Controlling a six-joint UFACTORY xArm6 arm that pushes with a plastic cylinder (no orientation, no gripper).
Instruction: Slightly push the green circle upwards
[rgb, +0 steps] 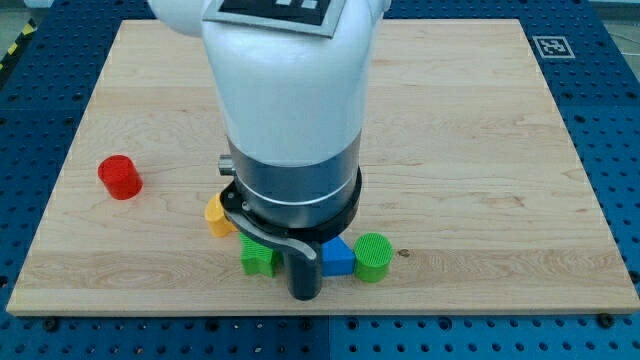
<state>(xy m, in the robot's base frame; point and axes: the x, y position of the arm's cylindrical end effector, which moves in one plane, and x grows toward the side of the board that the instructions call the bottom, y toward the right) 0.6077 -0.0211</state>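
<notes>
Green circle (374, 256) x1, green block (258, 259) x1, blue (338, 259), yellow (218, 215), red cylinder (120, 177) x1 each, no fingers, my tip (304, 295) btwn greens.

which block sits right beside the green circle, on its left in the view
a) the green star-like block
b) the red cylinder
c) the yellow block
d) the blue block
d: the blue block lies directly at the view's left of the green circle, nearly touching it; the red cylinder sits far off toward the view's left.

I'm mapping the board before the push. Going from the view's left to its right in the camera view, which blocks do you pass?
Red cylinder block → yellow block → green star-like block → my tip → blue block → green circle block.
</notes>
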